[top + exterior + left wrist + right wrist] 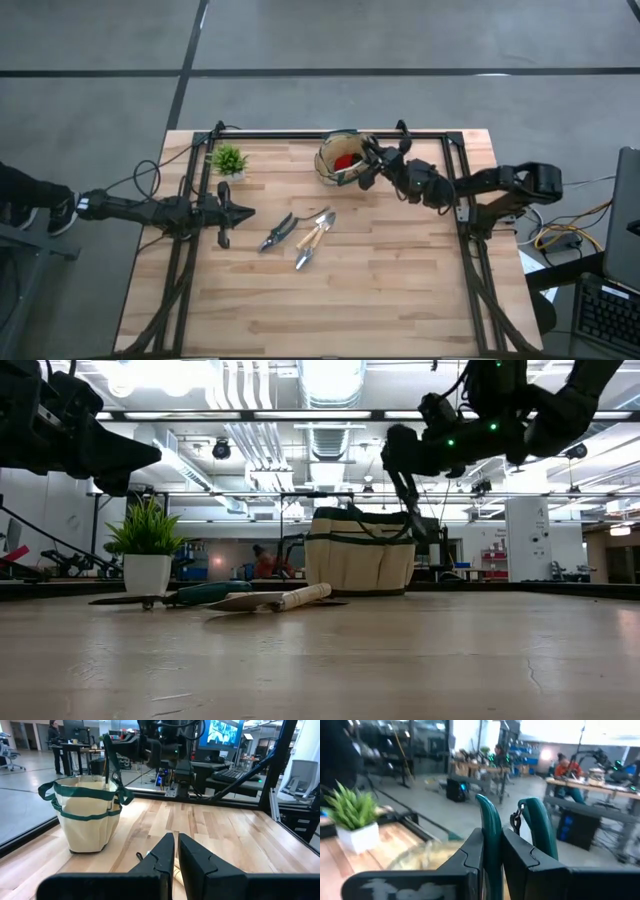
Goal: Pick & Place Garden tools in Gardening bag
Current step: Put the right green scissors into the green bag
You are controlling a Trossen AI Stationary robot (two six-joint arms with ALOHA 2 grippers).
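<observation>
Pinching green-handled pruners [492,827], right gripper [368,172] hangs just over the gardening bag [340,158]; only overhead shows red inside.

Upright tan gardening bag [338,160] (red piece [346,160] inside); pruner [277,231] and trowel [312,238] flat mid-table.

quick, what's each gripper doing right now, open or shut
left gripper: shut, holding nothing, well above the table.
right gripper: shut on teal-handled grey metal pruners, above the round tan fabric gardening bag.
</observation>
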